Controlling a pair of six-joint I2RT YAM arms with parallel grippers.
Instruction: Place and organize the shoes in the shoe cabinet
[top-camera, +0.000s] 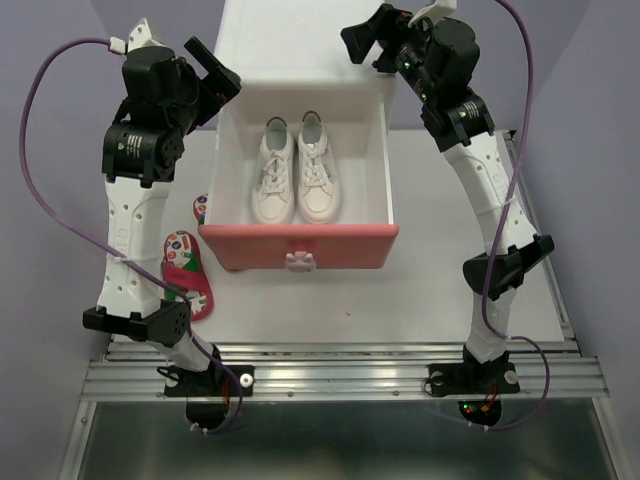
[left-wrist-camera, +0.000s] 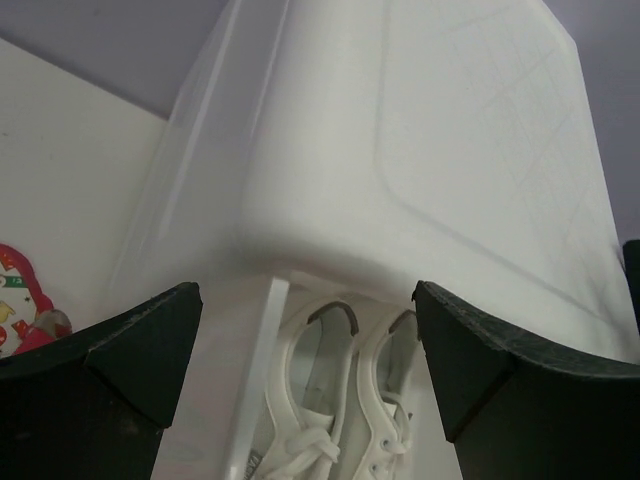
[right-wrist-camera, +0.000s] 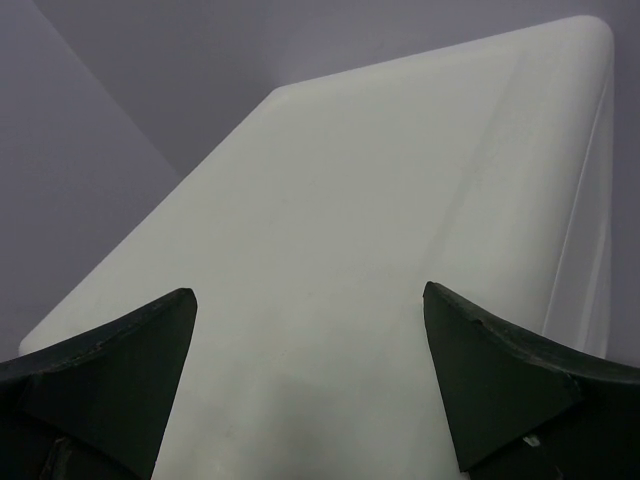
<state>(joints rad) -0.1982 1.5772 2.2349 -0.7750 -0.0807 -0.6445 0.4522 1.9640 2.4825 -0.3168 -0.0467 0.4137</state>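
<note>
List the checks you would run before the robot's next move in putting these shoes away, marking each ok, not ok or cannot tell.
1. White sneakers lie side by side in the open pink drawer: ok.
2. Red sandals stowed: not ok, both are on the table, left of the drawer.
3. Left gripper open and empty: ok.
4. Right gripper open and empty: ok.
5. Room in the drawer for the sandals too: cannot tell.
</note>
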